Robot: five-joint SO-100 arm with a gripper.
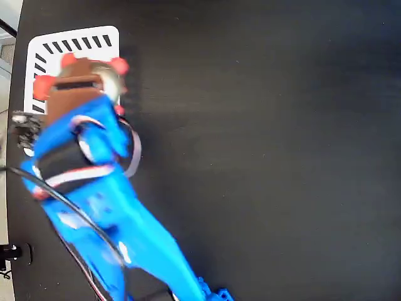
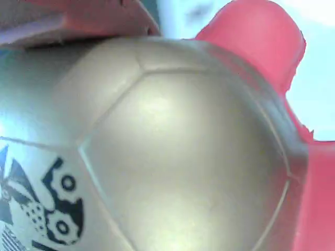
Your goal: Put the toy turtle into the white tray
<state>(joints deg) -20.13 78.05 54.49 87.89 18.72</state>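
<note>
**Turtle held over the tray, release pending**

Fingers: in the fixed view the gripper (image 1: 78, 84) sits on top of the toy turtle (image 1: 113, 78), its brown finger part laid across the shell. The fingertips themselves are hidden, so I cannot tell from the pictures whether they are clamped on the toy or slack around it. The wrist view is filled by the gold shell (image 2: 172, 151) with its dark printed mark at lower left, and a red limb (image 2: 256, 36) at upper right, so the toy is pressed close to the camera.

Position: the turtle lies over the white tray (image 1: 44, 47), near the slotted end, with its right side reaching the tray's right edge. Whether it rests on the surface or hangs just above cannot be read.

Step in hand, as judged: placing. Done well, the toy should sit further left, inside the rim, before letting go.

Orientation: red limbs show left and right of the shell; head direction and long axis cannot be settled here
</note>
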